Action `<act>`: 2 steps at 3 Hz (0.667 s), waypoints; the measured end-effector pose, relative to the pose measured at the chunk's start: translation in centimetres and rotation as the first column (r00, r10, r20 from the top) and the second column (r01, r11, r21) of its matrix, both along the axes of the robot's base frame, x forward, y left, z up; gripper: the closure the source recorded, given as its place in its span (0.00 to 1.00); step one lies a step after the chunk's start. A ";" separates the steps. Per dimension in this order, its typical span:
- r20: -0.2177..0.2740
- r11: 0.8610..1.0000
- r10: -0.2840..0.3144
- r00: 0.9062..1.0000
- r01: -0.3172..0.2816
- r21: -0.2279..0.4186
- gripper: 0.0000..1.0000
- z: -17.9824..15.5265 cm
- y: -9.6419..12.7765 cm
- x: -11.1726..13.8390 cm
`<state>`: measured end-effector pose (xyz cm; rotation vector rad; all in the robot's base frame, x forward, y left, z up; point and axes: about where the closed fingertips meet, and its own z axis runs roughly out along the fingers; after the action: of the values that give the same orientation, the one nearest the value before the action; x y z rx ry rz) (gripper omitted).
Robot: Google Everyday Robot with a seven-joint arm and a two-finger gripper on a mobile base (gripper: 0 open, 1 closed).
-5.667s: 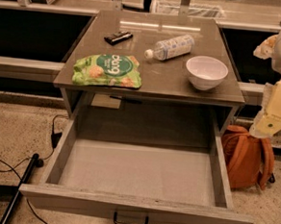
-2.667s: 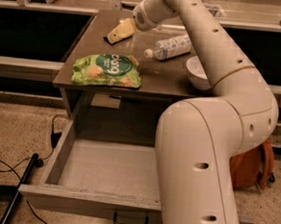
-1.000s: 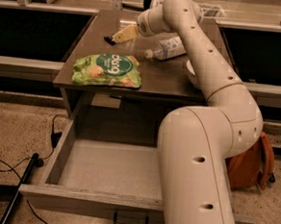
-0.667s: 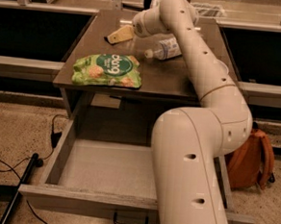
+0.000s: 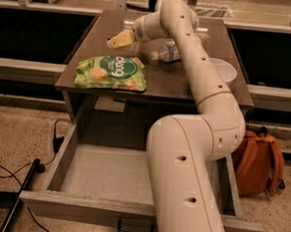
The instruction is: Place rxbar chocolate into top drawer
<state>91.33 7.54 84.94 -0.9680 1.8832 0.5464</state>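
Observation:
My gripper (image 5: 119,39) is at the back left of the tabletop, just behind the green snack bag (image 5: 111,71). It sits right over the spot where the rxbar chocolate lay, and the bar itself is hidden. My arm reaches up from the lower right and across the table. The top drawer (image 5: 67,153) is pulled wide open below the tabletop. Its plain grey bottom is bare and its dark handle (image 5: 134,231) is at the front.
A clear plastic bottle (image 5: 166,51) lies on its side just right of the gripper. A white bowl (image 5: 224,71) is partly behind my arm. An orange backpack (image 5: 260,166) stands on the floor at the right. Cables (image 5: 25,181) lie at the left.
The gripper has moved far left and down onto the spot where the bar lay. The arm's elbow has swung slightly left. Bag, bottle and drawer have not moved.

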 end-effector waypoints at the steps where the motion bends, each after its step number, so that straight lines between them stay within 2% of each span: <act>1: -0.015 1.000 0.008 1.000 -0.008 0.004 0.00 -0.7 0.8 0.1; 2: -0.009 1.000 -0.027 1.000 0.028 0.007 0.00 -0.8 0.6 1.1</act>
<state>92.46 8.18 84.14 -0.9351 1.8982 0.5413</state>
